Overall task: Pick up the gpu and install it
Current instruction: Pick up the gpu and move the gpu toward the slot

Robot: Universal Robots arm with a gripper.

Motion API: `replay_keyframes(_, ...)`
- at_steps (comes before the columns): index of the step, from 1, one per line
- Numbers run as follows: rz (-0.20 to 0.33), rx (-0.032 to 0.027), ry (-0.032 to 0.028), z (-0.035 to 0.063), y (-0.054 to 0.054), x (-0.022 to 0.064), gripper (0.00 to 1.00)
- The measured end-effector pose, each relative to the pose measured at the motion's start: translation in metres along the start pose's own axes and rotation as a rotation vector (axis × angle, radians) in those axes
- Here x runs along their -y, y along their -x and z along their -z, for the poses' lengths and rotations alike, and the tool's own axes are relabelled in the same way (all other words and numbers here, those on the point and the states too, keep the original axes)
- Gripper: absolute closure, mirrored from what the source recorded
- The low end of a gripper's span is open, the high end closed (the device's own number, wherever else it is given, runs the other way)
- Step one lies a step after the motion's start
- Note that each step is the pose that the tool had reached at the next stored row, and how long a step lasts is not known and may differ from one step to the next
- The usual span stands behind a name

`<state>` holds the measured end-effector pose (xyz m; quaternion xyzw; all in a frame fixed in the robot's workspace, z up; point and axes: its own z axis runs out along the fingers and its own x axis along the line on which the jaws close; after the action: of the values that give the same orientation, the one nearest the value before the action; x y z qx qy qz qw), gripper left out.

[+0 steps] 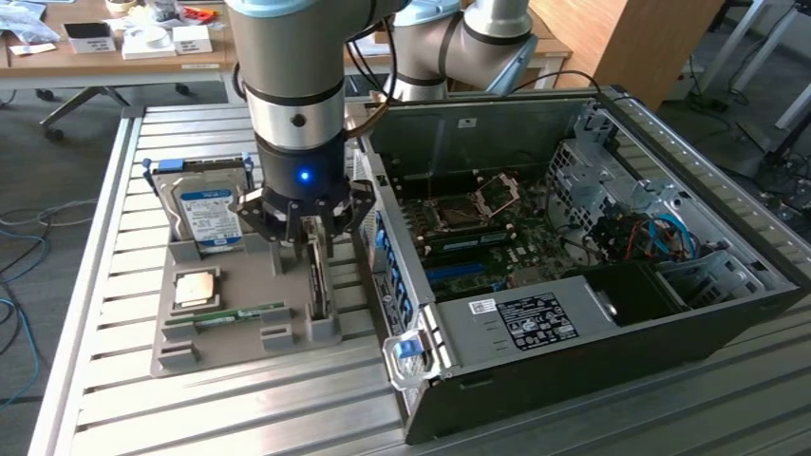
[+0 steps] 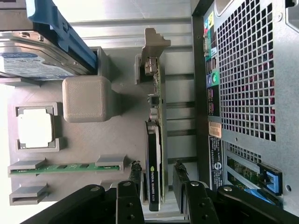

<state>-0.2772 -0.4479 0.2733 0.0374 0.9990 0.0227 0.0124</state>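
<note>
gpu [image 2: 156, 140]: upright on its long edge in a slot of the grey tray [image 2: 93, 144], with the metal bracket [image 2: 153, 42] at the end away from the jaws; just beside the rear wall of the open computer case [image 2: 243, 70].
Tray position: on the ribbed metal counter [image 1: 190, 408], alongside the case, at the exterior view's left.
Jaws: spread, one on each side of the card at its black-shrouded end, with a thin gap showing at both faces; nothing pinched.
Task state: card not yet lifted, seated in its tray slot.
Handling, by judgement: probably light and stiff, with no flex to expect; fragile at the bare board, the small parts and the edge contacts; shroud likely smooth, so some risk of slipping under a weak squeeze.
Where to hold, by judgement: flat across the two broad faces at the shroud, close to where the jaws stand; away from the bracket and the contact edge.
Writing on card: "NVIDIA" logo and "QUADRO" along the shroud's edge; further characters too small to read.
Other labels: blue-and-white sticker on the hard drive [image 2: 32, 65], text unreadable; black-and-white label on the power supply box [image 1: 533, 318] inside the case, unreadable.
Neighbours in tray: processor [image 2: 35, 128] in a square seat, green memory stick [image 2: 65, 167] in its own slot, both apart from the card.
</note>
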Motion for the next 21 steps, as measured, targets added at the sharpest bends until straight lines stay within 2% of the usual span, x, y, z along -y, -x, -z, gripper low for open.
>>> replay_keyframes(21, 0.0, -0.0001, 0.0002, -0.0138, -0.001, -0.0043, 0.58)
